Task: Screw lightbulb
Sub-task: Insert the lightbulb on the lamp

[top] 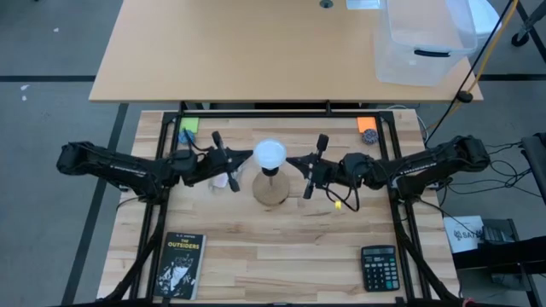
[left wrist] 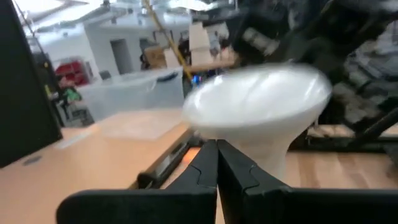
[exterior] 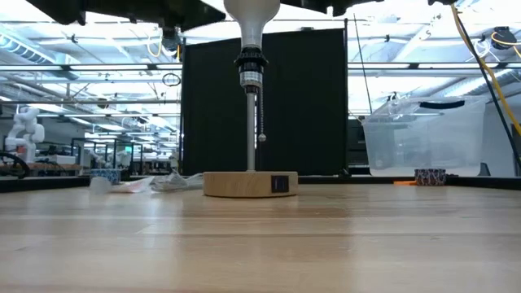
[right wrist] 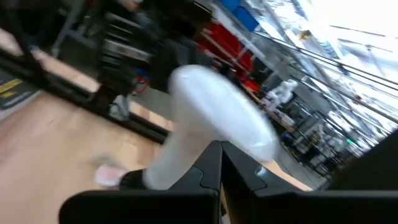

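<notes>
Lightbulb (top: 270, 153) is sitting globe-up in the black socket of the stand (top: 271, 189), near the middle of the desk (top: 281, 256), a little toward its far edge. In the low view the bulb's neck is meeting the socket at the top of the thin post, with a pull chain hanging beside it, though how deep the thread is seated cannot be told.

Both arms are reaching in level from the left and right edges, tips pointing at the bulb. The left pincer (top: 248, 156) is just beside the globe on its left; in its wrist view the fingers (left wrist: 205, 171) are lying pressed together with nothing between them. The right pincer (top: 291, 159) is just beside the globe on its right, likewise closed tight and empty, the fingers (right wrist: 214, 165) meeting in front of the bulb's neck.

The bulb looks light, rigid and fragile, with a smooth frosted surface likely to slip under hard pads. The best hold is probably around the widest part of the globe, with gentle pressure and no side push, since the stand is tall on a small base and could tip.

A book (top: 180, 265) and a calculator (top: 379, 268) are lying near the near corners.
</notes>
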Controlling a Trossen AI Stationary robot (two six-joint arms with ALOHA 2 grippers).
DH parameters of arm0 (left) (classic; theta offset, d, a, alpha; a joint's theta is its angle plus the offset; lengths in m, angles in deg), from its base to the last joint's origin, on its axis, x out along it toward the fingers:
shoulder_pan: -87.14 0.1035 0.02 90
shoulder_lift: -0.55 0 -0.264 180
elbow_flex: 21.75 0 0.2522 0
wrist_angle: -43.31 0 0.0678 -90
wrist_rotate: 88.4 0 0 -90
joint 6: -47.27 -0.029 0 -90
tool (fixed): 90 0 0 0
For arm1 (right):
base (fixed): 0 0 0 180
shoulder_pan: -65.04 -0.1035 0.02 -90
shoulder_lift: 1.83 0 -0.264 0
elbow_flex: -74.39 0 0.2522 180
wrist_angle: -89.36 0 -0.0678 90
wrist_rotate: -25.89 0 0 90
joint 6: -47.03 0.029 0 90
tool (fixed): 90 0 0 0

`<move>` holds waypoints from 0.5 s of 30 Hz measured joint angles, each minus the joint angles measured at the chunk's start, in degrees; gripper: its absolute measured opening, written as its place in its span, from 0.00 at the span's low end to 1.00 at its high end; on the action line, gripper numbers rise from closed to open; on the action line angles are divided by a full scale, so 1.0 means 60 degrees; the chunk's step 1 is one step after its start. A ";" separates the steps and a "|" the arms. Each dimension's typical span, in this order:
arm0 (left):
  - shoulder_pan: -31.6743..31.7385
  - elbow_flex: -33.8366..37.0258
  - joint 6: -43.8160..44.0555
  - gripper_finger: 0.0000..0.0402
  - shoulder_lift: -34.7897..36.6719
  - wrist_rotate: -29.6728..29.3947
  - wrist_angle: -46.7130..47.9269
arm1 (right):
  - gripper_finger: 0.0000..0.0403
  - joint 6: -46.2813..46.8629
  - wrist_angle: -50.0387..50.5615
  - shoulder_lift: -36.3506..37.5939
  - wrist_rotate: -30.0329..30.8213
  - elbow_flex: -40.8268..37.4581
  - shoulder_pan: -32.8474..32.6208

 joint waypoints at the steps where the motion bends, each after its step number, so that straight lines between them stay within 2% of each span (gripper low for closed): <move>1: 0.0064 0.0001 0.0110 0.00 -0.0013 -0.0034 0.0140 | 0.00 -0.0081 0.0079 -0.0012 0.0000 0.0000 -0.0057; 7: 0.0317 0.0004 0.0650 0.00 0.0000 -0.0581 0.0614 | 0.00 -0.0213 0.0322 -0.0009 0.0100 0.0000 -0.0216; 15: -0.0627 0.0004 -0.0235 0.00 0.0821 -0.0556 0.0266 | 0.00 -0.0160 0.0775 -0.0009 0.1190 0.0000 -0.0038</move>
